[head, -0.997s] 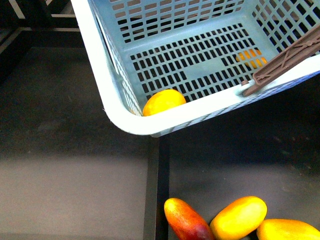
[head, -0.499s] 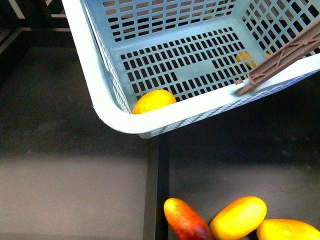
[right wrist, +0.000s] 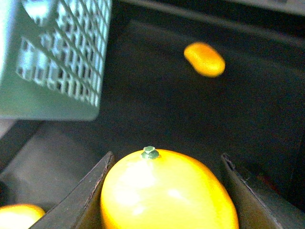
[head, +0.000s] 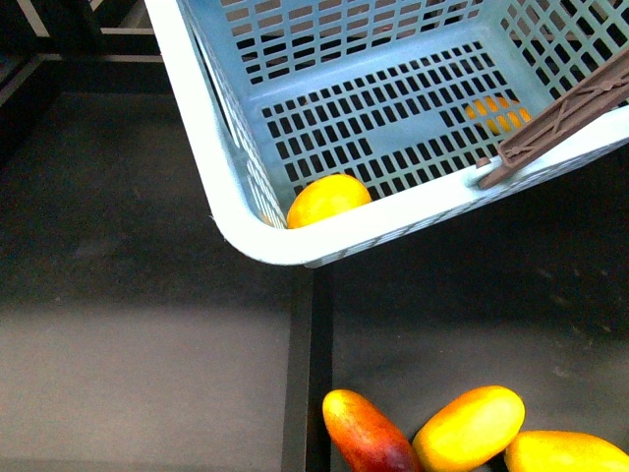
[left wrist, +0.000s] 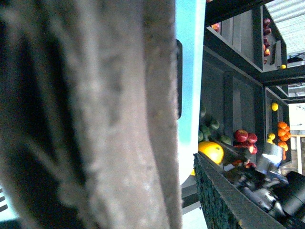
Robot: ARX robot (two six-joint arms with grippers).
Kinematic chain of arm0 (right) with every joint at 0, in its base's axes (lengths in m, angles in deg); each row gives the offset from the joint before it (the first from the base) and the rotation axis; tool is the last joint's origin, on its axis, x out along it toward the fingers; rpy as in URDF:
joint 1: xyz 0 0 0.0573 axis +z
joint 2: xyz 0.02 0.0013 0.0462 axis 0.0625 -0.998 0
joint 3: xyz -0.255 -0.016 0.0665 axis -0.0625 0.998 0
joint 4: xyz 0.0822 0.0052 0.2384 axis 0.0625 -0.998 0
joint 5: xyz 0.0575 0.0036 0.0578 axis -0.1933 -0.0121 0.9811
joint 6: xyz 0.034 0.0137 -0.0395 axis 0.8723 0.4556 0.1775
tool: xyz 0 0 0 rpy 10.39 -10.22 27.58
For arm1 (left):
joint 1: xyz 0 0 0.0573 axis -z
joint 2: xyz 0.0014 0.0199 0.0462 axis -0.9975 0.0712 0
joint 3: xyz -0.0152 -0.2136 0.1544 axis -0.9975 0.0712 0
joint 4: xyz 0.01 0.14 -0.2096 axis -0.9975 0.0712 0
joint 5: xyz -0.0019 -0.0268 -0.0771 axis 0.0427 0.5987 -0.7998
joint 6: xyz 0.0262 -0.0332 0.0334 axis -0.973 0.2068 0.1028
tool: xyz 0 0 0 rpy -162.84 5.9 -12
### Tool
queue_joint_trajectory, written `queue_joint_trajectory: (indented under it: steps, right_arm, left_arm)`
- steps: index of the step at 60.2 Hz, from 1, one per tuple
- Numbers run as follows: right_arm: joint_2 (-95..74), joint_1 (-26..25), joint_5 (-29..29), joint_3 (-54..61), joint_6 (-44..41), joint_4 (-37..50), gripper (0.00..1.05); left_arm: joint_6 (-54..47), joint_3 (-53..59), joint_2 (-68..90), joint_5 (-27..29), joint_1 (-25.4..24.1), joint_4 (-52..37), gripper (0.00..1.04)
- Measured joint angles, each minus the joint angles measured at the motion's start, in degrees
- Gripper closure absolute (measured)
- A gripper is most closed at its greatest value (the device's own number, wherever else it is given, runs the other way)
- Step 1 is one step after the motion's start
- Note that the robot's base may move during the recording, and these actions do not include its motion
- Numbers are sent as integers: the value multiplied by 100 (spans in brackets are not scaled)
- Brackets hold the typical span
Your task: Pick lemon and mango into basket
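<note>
One fruit, the lemon (head: 327,199), already lies in the near corner of the basket (head: 265,231), so half the job looks done. The right gripper (right wrist: 167,191) has its jaws wide on either side of a yellow mango (right wrist: 167,191), with the basket up and off to one side of it. Whether the jaws grip it, and what the left gripper is doing, I cannot tell.

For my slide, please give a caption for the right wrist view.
Right gripper with jaws on either side of a yellow mango, beside the basket.
</note>
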Motion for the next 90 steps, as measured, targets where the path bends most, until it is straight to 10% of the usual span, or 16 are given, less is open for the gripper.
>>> queue_joint_trajectory:
  steps: [12,31,48,67,83,90]
  right_arm:
    - [1596,570,205,1040,1606,1438,47]
    - [2184,2640,-1626,2052,2957,3287,48]
    - [1657,3519,-2559,1652,3298,3814,48]
    - [1652,3438,-2852,1670,3335,3661,7]
    - [3130,2588,-3609,2651,3379,3102,9]
    - [3536,2669,-4570,3622,3993,4795,30]
  left_arm:
    - [0,0,0,2,0,0,78]
    - [-20,0,0,35,-9,0,78]
    - [-2,0,0,15,-9,0,78]
    - [-42,0,7,-15,-11,0,78]
    - [-2,0,9,52,-17,13,78]
    - [-4,0,9,50,-11,13,78]
